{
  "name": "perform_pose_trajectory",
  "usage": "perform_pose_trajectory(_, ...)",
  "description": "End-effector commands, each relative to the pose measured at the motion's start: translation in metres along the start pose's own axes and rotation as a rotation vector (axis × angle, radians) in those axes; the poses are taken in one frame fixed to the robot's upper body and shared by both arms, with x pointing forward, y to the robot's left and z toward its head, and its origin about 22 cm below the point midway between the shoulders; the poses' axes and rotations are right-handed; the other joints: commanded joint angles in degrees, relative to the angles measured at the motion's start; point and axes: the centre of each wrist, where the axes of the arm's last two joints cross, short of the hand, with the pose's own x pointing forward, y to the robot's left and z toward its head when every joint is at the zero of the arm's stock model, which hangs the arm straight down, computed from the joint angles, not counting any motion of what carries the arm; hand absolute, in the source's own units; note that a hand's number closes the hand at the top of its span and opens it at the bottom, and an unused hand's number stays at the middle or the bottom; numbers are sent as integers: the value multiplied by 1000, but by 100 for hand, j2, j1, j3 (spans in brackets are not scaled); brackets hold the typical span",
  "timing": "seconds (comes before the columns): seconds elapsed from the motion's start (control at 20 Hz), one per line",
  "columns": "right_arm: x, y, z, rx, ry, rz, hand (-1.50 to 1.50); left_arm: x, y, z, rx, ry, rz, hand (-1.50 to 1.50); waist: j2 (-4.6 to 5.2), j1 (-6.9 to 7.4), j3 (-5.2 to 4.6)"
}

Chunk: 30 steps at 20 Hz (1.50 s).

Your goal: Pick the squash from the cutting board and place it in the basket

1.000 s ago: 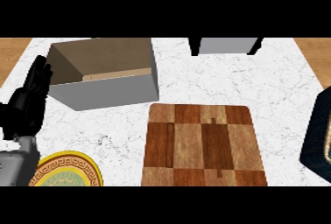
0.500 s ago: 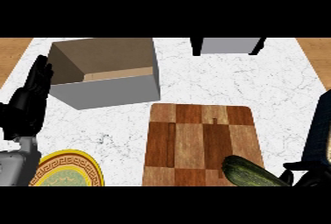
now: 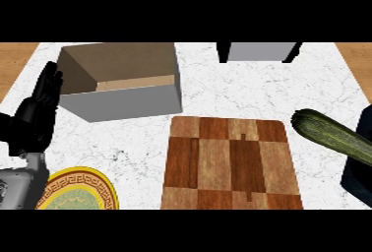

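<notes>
Now the squash (image 3: 335,137) rides higher at the right edge, clear of the cutting board (image 3: 230,163); right hand (image 3: 361,182) mostly hidden, fingers untellable. Basket (image 3: 120,81) transfer comes next.

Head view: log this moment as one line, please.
squash: lifted, right of board | right hand: mostly hidden | basket: holds nothing visible | left hand: open, resting

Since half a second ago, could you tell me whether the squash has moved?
Yes. The squash has travelled up the view, from the cutting board's lower right corner to beside its upper right corner, off its edge.
</notes>
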Motion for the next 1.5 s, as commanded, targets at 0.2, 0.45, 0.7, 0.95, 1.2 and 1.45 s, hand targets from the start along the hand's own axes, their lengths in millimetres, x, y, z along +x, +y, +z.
perform_pose_trajectory(0.2, 9, -24, -62, 45, 105, 25, 150, -27, -8, 4, -21, 149, 3, 0, 76, 6, -60)
perform_pose_trajectory(0.45, -21, -26, -87, 56, 184, 30, 150, -47, -10, 22, -18, 169, 13, 0, 78, 1, -57)
perform_pose_trajectory(0.7, -44, -38, -113, 68, 203, 65, 150, -27, -10, 4, -11, 167, 12, 0, 66, -16, -54)
perform_pose_trajectory(0.95, -69, -47, -122, 104, 218, 32, 150, -28, -18, -2, -23, 147, 4, 0, 64, -100, -55)
perform_pose_trajectory(1.2, -86, -64, -135, 116, 205, -40, 150, -25, 2, -5, 8, 176, 1, 0, 60, -80, -56)
perform_pose_trajectory(1.45, -70, -84, -139, 117, -134, 627, 150, -32, -1, 12, -15, 141, 1, 0, 130, 6, -65)
